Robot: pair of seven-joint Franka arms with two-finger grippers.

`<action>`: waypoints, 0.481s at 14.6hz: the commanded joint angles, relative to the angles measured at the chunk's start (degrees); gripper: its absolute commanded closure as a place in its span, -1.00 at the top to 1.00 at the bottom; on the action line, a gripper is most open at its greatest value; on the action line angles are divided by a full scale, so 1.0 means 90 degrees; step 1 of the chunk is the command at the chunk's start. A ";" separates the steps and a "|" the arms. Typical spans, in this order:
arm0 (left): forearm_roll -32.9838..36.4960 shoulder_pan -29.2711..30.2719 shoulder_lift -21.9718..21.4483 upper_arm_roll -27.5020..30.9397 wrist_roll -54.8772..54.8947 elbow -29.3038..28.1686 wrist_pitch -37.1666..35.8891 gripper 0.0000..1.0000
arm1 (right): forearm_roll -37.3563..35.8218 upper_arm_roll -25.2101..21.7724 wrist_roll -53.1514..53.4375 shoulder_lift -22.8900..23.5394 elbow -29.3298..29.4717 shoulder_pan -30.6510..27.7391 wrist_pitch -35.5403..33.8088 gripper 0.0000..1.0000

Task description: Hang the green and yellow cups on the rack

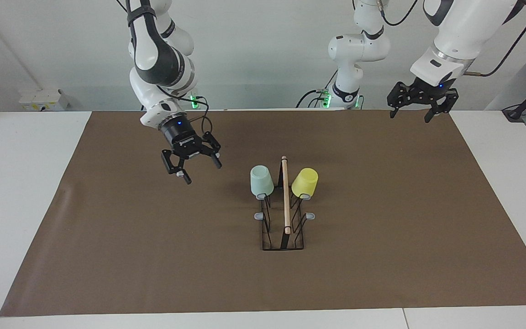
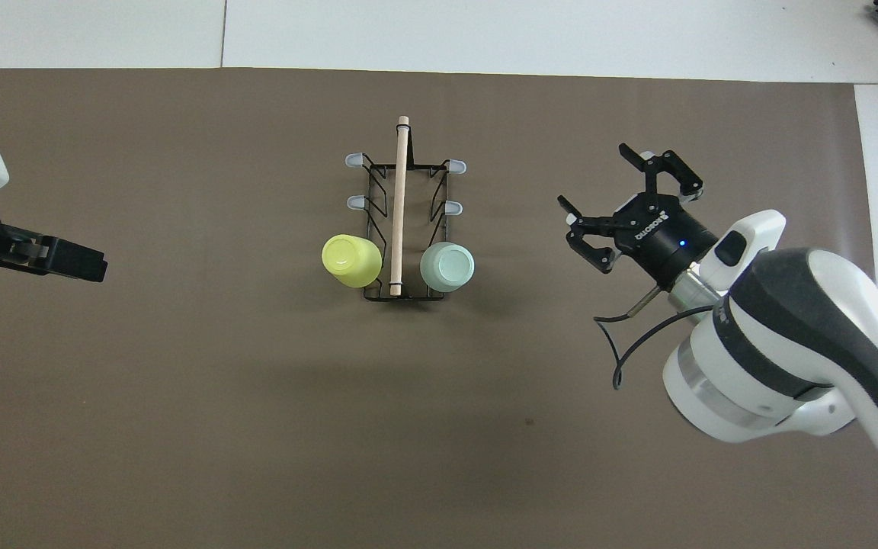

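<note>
We see a white counter [image 1: 30, 192] under a brown mat [image 1: 153, 256], a pale wall behind. Our right end effector [image 1: 197, 171] hangs empty, fingers spread, at nine o'clock of the rack [image 1: 286, 228]. The green cup [image 1: 261, 181] and yellow cup [image 1: 304, 182] sit on its pegs. Our left end effector [image 1: 409, 114] waits spread over the mat's edge.

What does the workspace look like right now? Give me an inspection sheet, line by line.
Surface: brown mat on a white table.
Job's things: green cup and yellow cup upside down on the rack, on the pegs nearest the robots.
Clutter: nothing seen.
Grippers: right gripper open, empty, above the mat; left gripper open, empty, waiting above the mat's edge.
Cables: black cable looping off the right wrist.
Surroundings: white wall.
</note>
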 commanded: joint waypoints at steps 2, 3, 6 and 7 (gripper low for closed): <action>0.0104 0.0065 -0.0180 -0.0047 0.0003 -0.0179 -0.0036 1.00 | -0.1792 0.0030 0.0954 0.0212 0.0132 -0.0505 -0.0041 1.00; 0.0104 0.0065 -0.0180 -0.0047 0.0003 -0.0179 -0.0036 1.00 | -0.2435 0.0040 0.1170 0.0242 0.0161 -0.0700 -0.0099 1.00; 0.0104 0.0065 -0.0180 -0.0047 0.0003 -0.0179 -0.0036 1.00 | -0.4135 0.0001 0.2009 0.0310 0.0171 -0.1246 -0.0654 1.00; 0.0104 0.0065 -0.0180 -0.0047 0.0003 -0.0179 -0.0036 1.00 | -0.4827 -0.0019 0.2514 0.0320 0.0220 -0.1432 -0.1005 1.00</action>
